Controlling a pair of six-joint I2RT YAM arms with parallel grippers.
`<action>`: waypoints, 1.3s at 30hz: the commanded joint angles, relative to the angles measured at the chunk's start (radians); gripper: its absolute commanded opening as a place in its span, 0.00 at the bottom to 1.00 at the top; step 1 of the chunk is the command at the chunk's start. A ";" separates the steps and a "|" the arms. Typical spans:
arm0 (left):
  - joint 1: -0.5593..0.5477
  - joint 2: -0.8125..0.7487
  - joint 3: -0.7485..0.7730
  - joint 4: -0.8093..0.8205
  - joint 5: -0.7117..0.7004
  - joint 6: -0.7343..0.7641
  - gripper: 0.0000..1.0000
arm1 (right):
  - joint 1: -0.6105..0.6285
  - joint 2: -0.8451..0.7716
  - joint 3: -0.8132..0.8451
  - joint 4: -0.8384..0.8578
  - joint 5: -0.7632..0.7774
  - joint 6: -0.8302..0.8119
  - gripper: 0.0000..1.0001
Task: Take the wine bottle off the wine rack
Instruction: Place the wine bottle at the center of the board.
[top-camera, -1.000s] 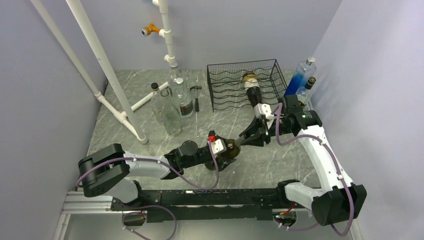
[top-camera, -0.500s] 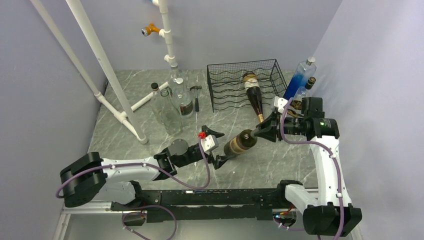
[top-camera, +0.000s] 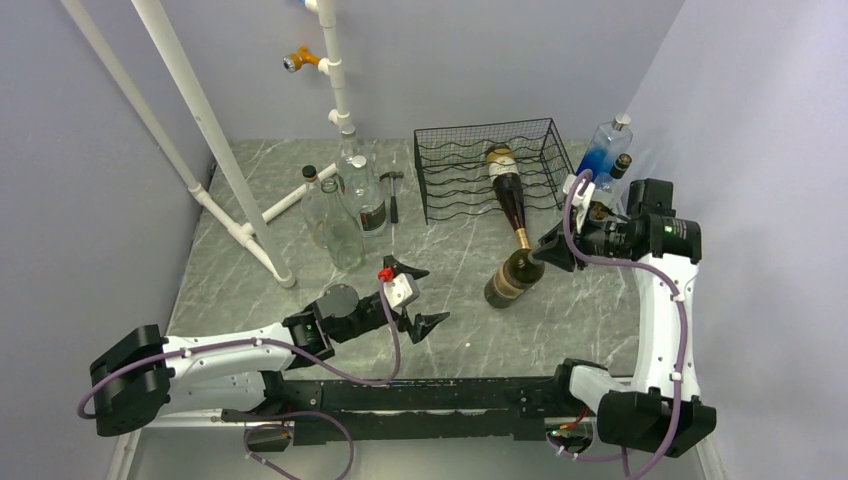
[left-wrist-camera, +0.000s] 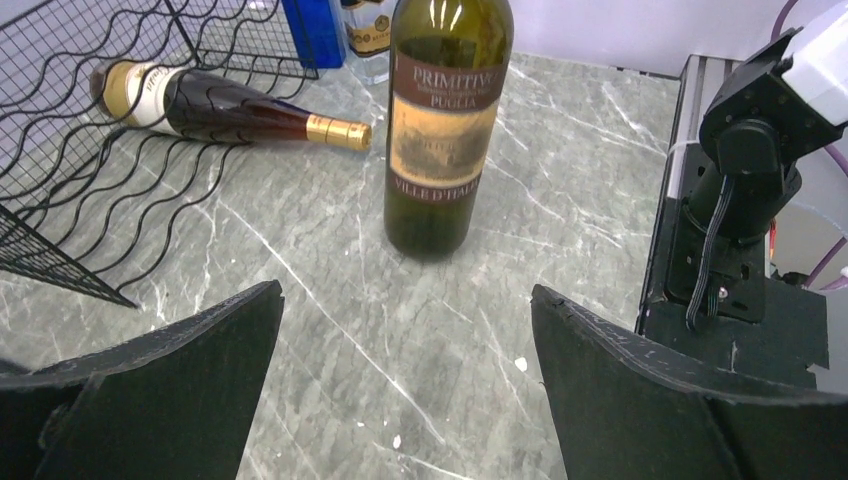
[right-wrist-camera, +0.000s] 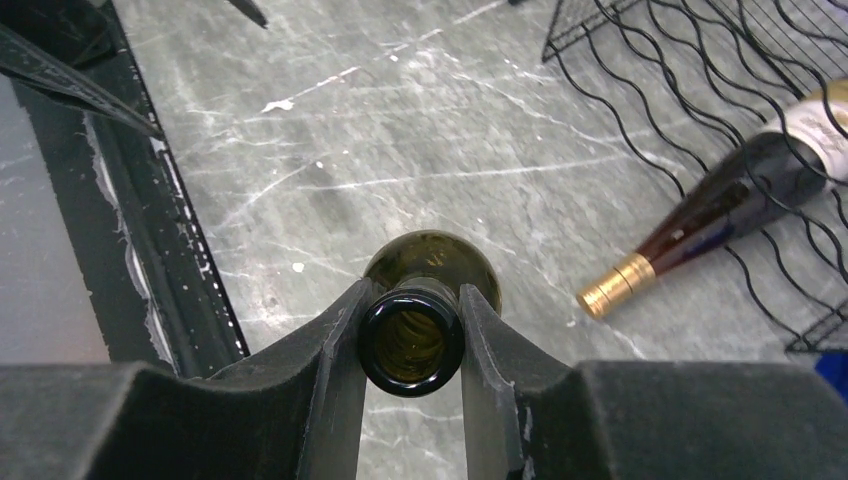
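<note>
Reading the top view as a clock face with twelve at the far wall, we found the left gripper (top-camera: 423, 295) nearest us, at about six o'clock. Its jaws were spread wide and held nothing as it hovered over the surface (top-camera: 470, 335). Its wrist view looked straight at the green bottle (left-wrist-camera: 437, 130), which was well apart from both fingers.

That bottle was held upright at about four o'clock, in front of the rack (top-camera: 482, 126) and clear of its wires. Its base appeared to hang just above the surface. The right gripper (top-camera: 543, 257) was clamped on the bottle's neck just under the mouth, one finger on each side, as its wrist view showed from above.

Farther back, at one o'clock, the rack held a dark bottle (top-camera: 507, 192) lying on its side, its gold-capped neck poking out of the front toward five o'clock. Clear bottles (top-camera: 340, 215) and a hammer (top-camera: 393, 195) sat at about eleven o'clock, and a blue bottle (top-camera: 598, 155) stood at two o'clock beside the rack.

We judged the task nearly done, since the green bottle was out of the rack, though still being carried. What seemed left was for the right gripper to set it down, let go and back away without tipping it. Whether the dark bottle was also meant to come out, we could not tell.
</note>
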 joint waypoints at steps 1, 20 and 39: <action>0.002 -0.029 -0.021 0.007 -0.015 -0.026 0.99 | -0.043 0.009 0.099 -0.004 0.002 0.012 0.00; 0.002 -0.039 -0.037 0.010 -0.047 -0.026 0.99 | -0.326 0.166 0.303 0.002 0.097 0.059 0.00; 0.003 -0.032 -0.039 0.013 -0.047 -0.025 1.00 | -0.421 0.378 0.463 0.123 0.199 0.155 0.00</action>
